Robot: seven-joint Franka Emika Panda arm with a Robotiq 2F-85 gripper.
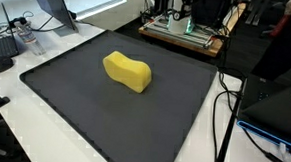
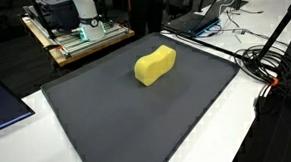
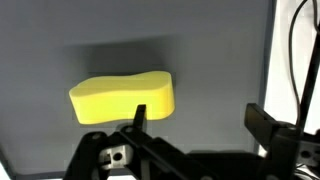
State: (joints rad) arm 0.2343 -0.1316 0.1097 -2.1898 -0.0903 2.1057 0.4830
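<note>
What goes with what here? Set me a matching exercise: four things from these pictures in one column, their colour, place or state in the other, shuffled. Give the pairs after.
Things:
1. sponge
2. mat
3. gripper
4. cables

Descriptions:
A. open, with nothing between the fingers
B. black, lying on the white table beside the mat's edge
C. yellow, lying on the mat
D. dark grey, spread flat over the white table

Pairs: 1-C, 2-D, 3-A, 4-B
</note>
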